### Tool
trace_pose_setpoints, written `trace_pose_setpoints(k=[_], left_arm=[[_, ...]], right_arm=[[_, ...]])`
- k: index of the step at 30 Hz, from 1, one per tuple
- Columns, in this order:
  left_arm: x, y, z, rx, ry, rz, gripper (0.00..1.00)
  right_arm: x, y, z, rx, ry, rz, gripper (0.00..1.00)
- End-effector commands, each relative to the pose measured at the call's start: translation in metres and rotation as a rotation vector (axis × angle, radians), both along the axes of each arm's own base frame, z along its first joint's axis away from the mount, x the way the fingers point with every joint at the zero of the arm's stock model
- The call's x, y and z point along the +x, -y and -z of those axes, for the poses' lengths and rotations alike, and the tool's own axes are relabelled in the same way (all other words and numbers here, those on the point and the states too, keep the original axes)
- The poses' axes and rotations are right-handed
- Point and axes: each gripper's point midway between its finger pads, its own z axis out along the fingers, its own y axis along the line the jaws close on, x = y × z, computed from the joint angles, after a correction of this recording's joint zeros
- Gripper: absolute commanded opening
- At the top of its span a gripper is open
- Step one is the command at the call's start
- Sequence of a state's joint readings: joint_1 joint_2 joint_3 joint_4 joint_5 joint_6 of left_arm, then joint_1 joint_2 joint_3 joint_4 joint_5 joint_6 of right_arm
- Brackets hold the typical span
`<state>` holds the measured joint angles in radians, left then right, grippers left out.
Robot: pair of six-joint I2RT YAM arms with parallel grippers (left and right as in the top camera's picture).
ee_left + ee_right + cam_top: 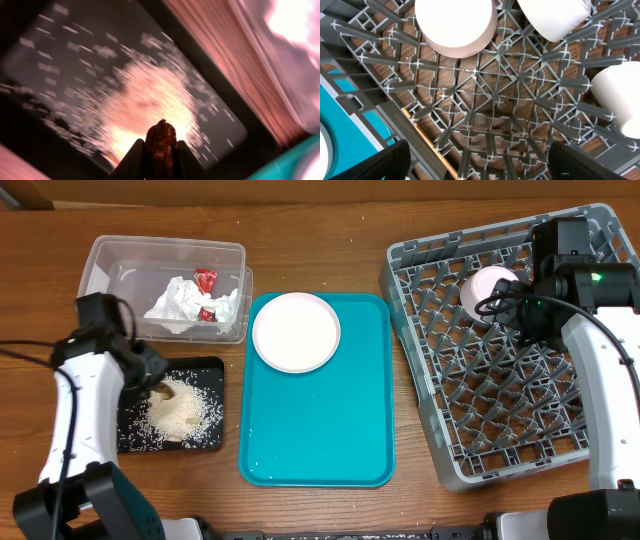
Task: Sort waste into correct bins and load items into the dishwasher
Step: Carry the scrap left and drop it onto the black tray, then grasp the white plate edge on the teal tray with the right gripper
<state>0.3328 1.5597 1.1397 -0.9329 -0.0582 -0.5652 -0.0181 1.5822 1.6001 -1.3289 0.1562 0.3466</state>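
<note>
The left hand point(160, 161) pinches the brown food scrap point(161, 136) just above the rice point(182, 412) heaped in the black tray point(210, 370). Releasing low over the tray's middle should keep the scrap inside the rim. Well away from the tray, the right hand point(487, 162) hangs spread wide over the dish rack point(485, 95).

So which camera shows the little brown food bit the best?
Left wrist: the brown food scrap sits big and close, pinched in the left gripper above the rice. Overhead, it's barely a speck by that gripper. Right wrist doesn't show it.
</note>
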Motion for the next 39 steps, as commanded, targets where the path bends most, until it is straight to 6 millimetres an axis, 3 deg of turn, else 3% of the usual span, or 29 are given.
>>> trace_pose_setpoints(k=[1,6,11,15,16,19,25,28,31,34,36,39], left_arm=[[-0.014,-0.042,0.002,0.134,-0.055,-0.070,0.04],[-0.021,-0.066,0.024,0.178,-0.124,-0.124,0.04],[-0.024,-0.068,0.056,0.156,-0.211,-0.121,0.06],[-0.027,-0.067,0.068,0.140,-0.248,-0.116,0.09],[-0.027,-0.067,0.068,0.140,-0.250,-0.115,0.10],[-0.026,-0.067,0.068,0.142,-0.246,-0.116,0.25],[-0.026,-0.067,0.065,0.139,-0.250,-0.115,0.36],[-0.016,-0.066,0.046,0.118,-0.223,-0.113,0.43],[0.004,-0.059,0.021,0.069,-0.144,-0.068,0.45],[0.029,-0.042,-0.008,0.007,-0.027,0.041,0.49],[0.043,-0.024,-0.028,-0.025,0.050,0.142,0.52],[0.053,0.011,-0.044,-0.071,0.113,0.302,0.66]], right_arm=[[0.001,0.000,-0.002,0.000,0.006,-0.003,0.90],[0.000,0.000,-0.001,0.000,0.003,-0.004,0.90],[-0.003,0.000,-0.001,0.000,-0.008,-0.004,0.90],[-0.003,0.000,-0.001,0.000,-0.008,-0.004,0.90],[-0.003,0.000,-0.001,0.000,-0.008,-0.004,0.90],[-0.003,0.000,-0.001,0.000,-0.008,-0.004,0.90],[-0.003,0.000,-0.001,0.000,-0.008,-0.004,0.90],[0.000,-0.002,-0.001,0.004,0.000,-0.014,0.90],[0.012,-0.023,-0.004,0.090,0.045,-0.115,0.90],[0.030,-0.061,-0.015,0.249,0.138,-0.235,0.90],[0.043,-0.094,-0.029,0.363,0.224,-0.336,0.90],[0.058,-0.137,-0.049,0.425,0.335,-0.466,0.90]])
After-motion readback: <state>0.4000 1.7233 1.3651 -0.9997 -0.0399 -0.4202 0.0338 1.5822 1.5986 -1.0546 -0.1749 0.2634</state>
